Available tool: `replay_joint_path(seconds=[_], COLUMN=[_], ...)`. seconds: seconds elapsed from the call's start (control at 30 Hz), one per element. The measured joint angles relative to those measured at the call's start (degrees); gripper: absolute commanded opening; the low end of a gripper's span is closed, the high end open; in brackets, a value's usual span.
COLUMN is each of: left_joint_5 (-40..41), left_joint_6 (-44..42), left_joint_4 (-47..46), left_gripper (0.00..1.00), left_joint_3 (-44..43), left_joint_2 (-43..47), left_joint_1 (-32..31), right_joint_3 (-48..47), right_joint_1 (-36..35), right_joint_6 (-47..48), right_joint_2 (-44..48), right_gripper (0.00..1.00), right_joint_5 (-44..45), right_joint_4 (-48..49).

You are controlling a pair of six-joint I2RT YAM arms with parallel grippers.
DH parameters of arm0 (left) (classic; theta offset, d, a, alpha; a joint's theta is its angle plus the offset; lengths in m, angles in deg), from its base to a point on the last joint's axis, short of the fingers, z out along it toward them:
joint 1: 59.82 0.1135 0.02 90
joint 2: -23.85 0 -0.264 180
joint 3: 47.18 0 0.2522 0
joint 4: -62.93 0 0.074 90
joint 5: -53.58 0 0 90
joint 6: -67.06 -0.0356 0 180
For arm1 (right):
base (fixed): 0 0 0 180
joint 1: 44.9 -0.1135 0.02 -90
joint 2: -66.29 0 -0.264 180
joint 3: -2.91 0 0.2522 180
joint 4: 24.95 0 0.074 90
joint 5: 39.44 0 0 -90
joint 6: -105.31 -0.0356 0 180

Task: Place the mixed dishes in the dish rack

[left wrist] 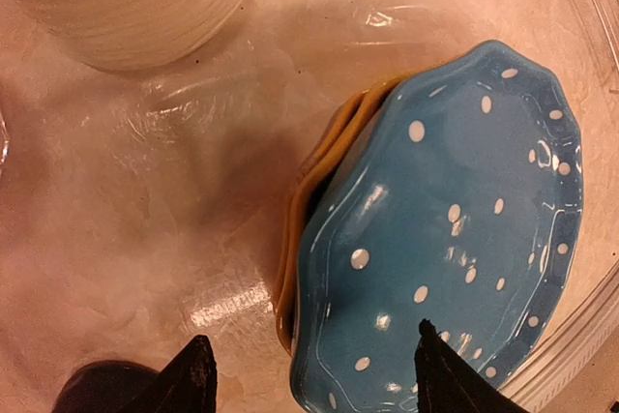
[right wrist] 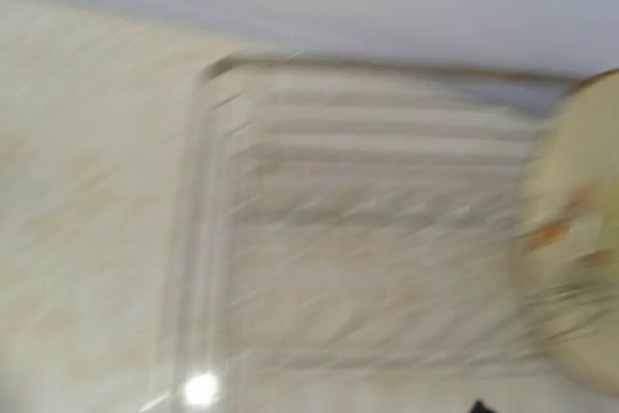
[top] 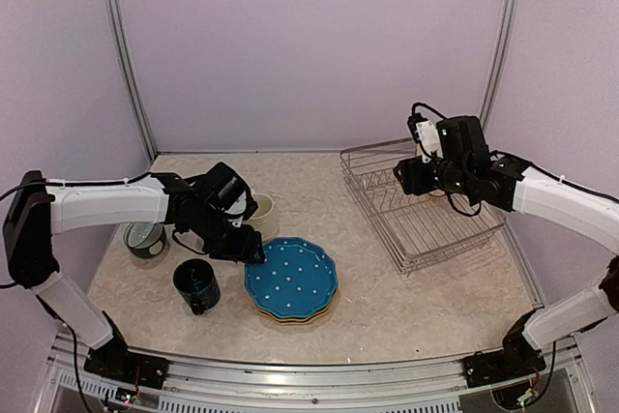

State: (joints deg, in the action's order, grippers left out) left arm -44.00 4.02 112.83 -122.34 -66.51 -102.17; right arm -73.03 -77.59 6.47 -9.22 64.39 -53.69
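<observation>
Item, left gripper (left wrist: 311,367): released, the two dark fingers standing apart, one over the top plate's face and the other out over bare tabletop (left wrist: 145,220), so that the near rim of the stack lies between them with nothing clamped. Item, directly under it: a scalloped blue ceramic plate with white dots (left wrist: 455,239), lying flat on top of a scalloped yellow plate (left wrist: 319,157) whose edge shows just beyond the outer finger. Item, close beside that finger: a dark blue glazed mug (top: 196,285), upright. Item, ahead of the fingers: a ribbed cream mug (left wrist: 135,7), upright, apart from the stack. Item, behind the wrist: a grey-teal cup (top: 145,237). Item, well away across the table: the rectangular silver wire dish rack (top: 426,224), with the right gripper (top: 411,176) hovering above its near corner; its jaws stand apart, its own view being blurred. Item, at the edge of that blurred view: a cream plate with orange marks (right wrist: 571,239), seemingly at the rack. Step in hand, by judgement: taking the blue plate. Next move calls for pinching the rim squarely and lifting it clear of the yellow plate without dragging that along.
</observation>
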Motion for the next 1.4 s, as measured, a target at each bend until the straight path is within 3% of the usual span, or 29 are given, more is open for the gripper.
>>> replay_joint_path(seconds=[0.27, 0.97, 1.4], left_joint_5=[-3.8, -5.7, -6.2], left_joint_6=[-1.0, -3.7, -3.4], left_joint_4=[-0.2, -2.8, -5.0], left_gripper=[0.44, 0.0, 0.0], left_joint_3=[0.0, 0.0, 2.7], left_joint_2=[-3.0, -4.3, -2.2], left_joint_1=[1.1, 2.7, 2.5], right_joint_3=[3.8, 6.4, 6.0], right_joint_1=[-11.3, -14.6, -16.9], right_joint_6=[-6.8, -12.1, -18.9], right_joint_2=[-3.3, -10.7, -14.2], right_gripper=[0.65, 0.62, 0.72], right_joint_5=[-4.9, -10.8, -17.4], right_joint_4=[-0.5, 2.8, 3.2])
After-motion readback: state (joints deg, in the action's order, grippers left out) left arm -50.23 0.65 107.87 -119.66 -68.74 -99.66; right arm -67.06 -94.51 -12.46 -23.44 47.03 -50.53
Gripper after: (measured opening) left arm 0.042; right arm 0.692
